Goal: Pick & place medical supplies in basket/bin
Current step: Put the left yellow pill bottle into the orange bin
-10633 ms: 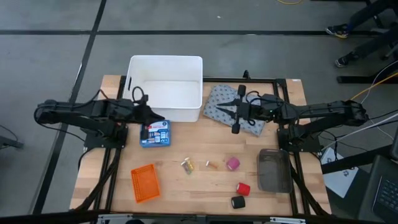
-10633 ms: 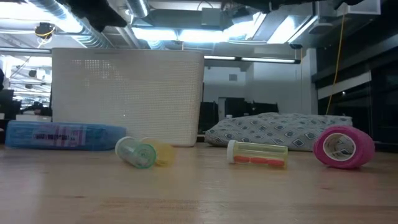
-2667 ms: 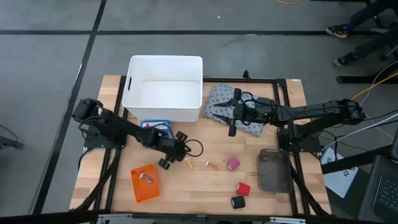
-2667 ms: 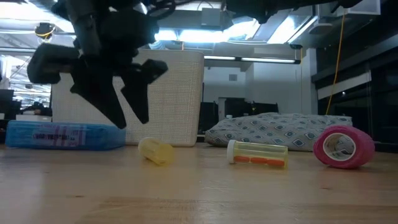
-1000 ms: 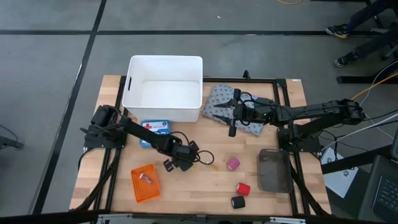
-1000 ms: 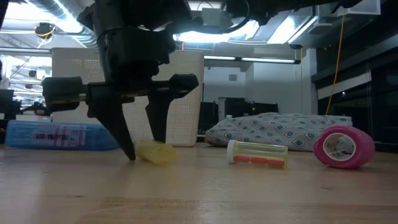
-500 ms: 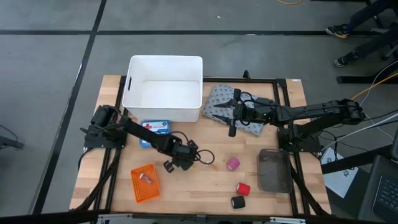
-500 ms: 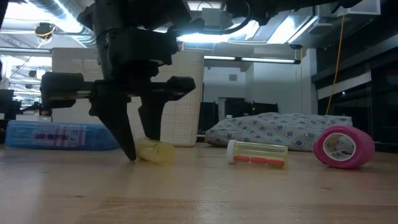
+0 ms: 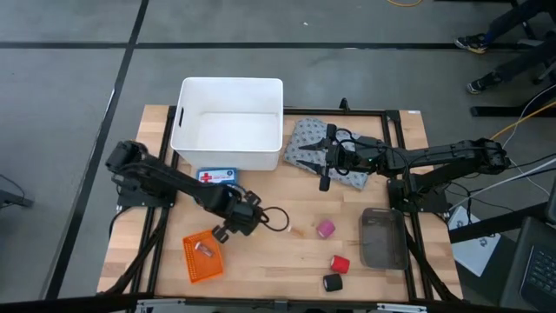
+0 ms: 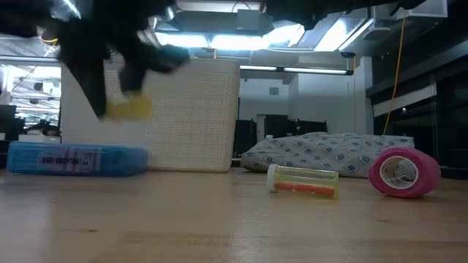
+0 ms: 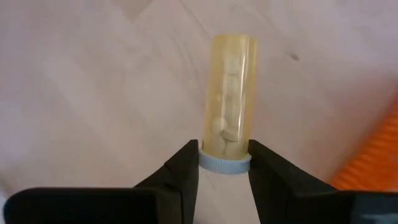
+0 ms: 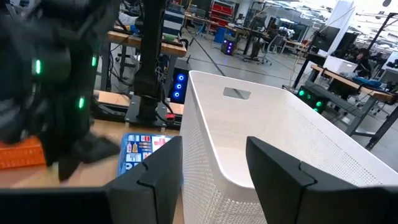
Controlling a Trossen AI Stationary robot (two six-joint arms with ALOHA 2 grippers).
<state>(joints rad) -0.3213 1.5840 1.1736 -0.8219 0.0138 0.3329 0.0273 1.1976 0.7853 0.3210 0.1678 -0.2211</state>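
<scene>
While the right gripper (image 9: 323, 165) hung over the grey dotted soft pack (image 9: 306, 149) with its jaws parted on nothing, the left gripper (image 11: 224, 163) was clenched on the capped end of a small yellow translucent pill vial (image 11: 230, 127); the low view showed that vial (image 10: 129, 108) lifted clear of the wooden table (image 10: 234, 219). The left gripper (image 9: 228, 228) sat just beside the flat orange perforated basket (image 9: 202, 257); the large white rectangular plastic tub (image 9: 229, 122) stood behind; the dark smoky tray (image 9: 383, 237) lay well apart.
</scene>
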